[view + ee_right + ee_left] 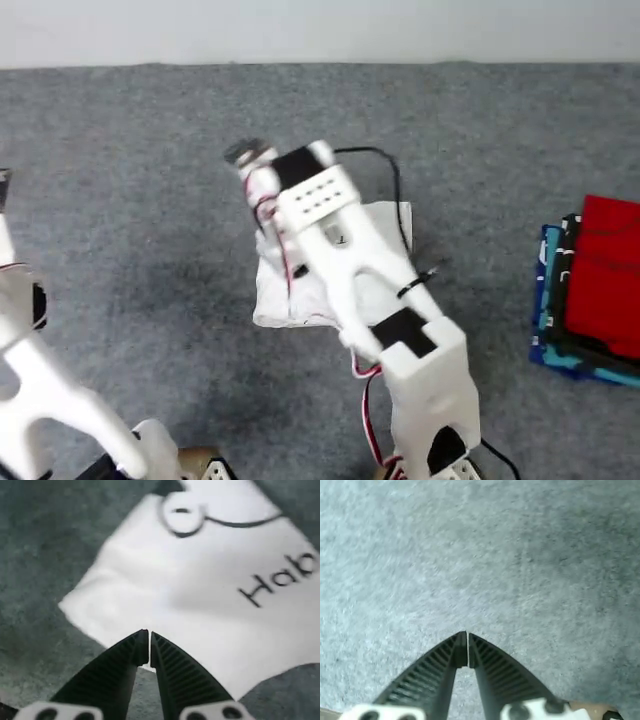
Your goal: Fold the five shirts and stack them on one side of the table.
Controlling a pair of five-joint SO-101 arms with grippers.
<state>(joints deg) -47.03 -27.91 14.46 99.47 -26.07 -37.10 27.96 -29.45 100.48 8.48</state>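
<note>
Stack [598,290] sits at the worktop's [150,200] right edge, red on top (looks like four folded, so mostly done). White shirt [200,595] lies mid-worktop, not yet stacked. Right tool [148,637] is closed at its near edge; can't tell if it pinches cloth. Left tool [468,642] is closed, empty, over bare worktop.
</note>
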